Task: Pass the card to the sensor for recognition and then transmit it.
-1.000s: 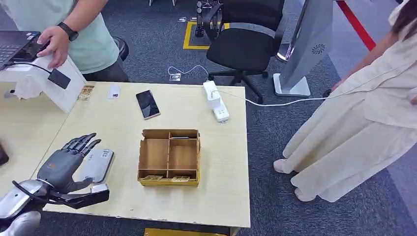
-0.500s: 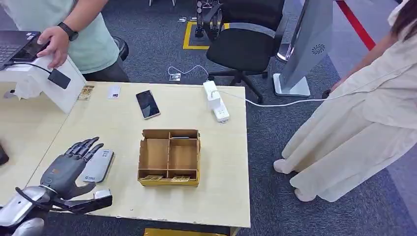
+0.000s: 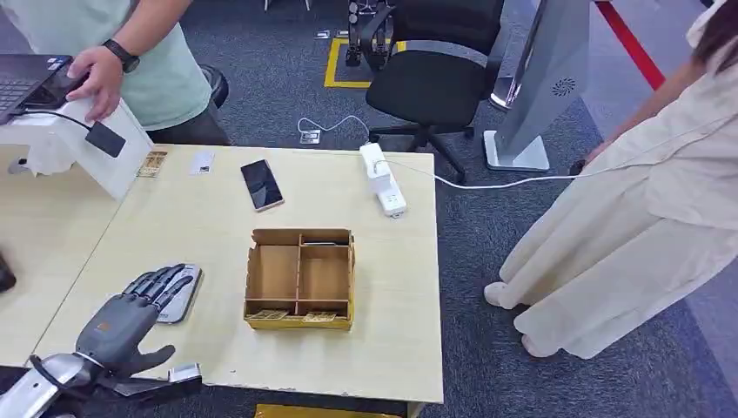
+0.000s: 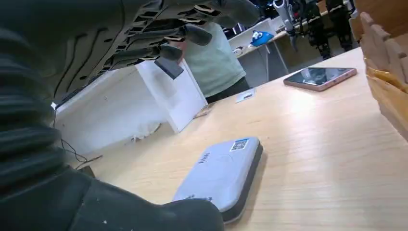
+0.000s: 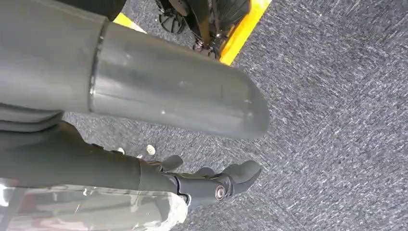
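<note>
- Card [image 3: 202, 163]: a small white rectangle with a faint dark mark on its face, lying flat on the far part of the wooden table [image 3: 392, 287], between a patterned tan card [image 3: 151, 164] and a smartphone [image 3: 261, 185]. Print on it is too small to read. In the left wrist view it appears as a thin pale sliver on the tabletop beyond the reader.
- Card reader [image 3: 180, 292]: a flat light-grey device with rounded corners, a darker underside edge, a small printed logo and a QR-style label at one end. It lies flat near the table's front left corner, well apart from the card.
- Left hand [image 3: 130, 313]: hovers over the near end of the card reader, palm down, fingers spread and extended forward, thumb out to the side. It holds nothing. Whether the fingertips touch the reader cannot be told.
- Right hand [image 5: 211, 185]: hangs over grey carpet in the right wrist view, dark fingers loosely curled with nothing seen in them; how far they close cannot be told.
- Cardboard box [image 3: 300, 278]: open-topped, divided into compartments, just beside the reader toward the table's middle; yellow-patterned pieces stand along its near wall.
- White stand [image 3: 83, 144]: at the table's far left, bearing a small black square pad [image 3: 104, 138] on a cable; a person's hand [image 3: 91, 78] rests above it.
- White power strip [image 3: 383, 181]: at the far right edge of the table.
- Person in pale clothing [image 3: 644, 200]: stands right of the table.
</note>
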Robot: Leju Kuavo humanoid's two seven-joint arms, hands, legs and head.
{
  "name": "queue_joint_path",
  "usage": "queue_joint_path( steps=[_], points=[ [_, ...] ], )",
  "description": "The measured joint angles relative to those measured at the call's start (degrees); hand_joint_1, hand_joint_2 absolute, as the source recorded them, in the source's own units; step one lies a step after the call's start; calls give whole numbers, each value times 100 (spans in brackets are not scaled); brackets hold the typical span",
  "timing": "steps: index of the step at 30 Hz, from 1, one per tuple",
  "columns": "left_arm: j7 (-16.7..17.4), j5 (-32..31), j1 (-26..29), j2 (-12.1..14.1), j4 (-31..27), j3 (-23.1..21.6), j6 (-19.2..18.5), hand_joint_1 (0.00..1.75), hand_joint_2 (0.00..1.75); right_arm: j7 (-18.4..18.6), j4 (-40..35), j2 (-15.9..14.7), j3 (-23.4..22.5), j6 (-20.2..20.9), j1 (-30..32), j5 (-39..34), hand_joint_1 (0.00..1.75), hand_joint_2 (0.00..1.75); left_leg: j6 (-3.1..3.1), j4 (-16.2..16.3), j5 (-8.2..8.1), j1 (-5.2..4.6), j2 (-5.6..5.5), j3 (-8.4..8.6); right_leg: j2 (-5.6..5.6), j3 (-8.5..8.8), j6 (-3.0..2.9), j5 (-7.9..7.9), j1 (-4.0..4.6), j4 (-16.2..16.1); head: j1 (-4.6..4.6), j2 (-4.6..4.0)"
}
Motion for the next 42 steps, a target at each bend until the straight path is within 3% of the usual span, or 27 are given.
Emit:
queue_joint_path(
  steps=[11,20,32,42],
  points=[
    [109,-107,216,-9,-147,-158,197,0,175,0,-7,0,-70,-7,2,-24,0,0,0,0,0,0,0,0,-1,0,0,0,0,0,-2,0],
    [105,-147,132,-142,-162,-955,435,0,175,-7,-9,0,-96,-11,1,-33,0,0,-2,0,-1,-1,-1,0,-3,0,0,0,-1,-2,2,0],
    [-328,-64,-529,-315,-20,-1664,127,0,175,-52,-28,0,-96,-22,-7,13,0,0,-2,0,-1,-1,-2,1,-6,1,0,0,0,-1,-2,2],
    [-444,-114,-817,-537,127,-1812,55,0,175,-61,-28,0,-96,-20,-11,30,0,0,-2,0,-1,-1,-2,1,-3,-1,0,0,0,-2,-2,2]
  ],
)
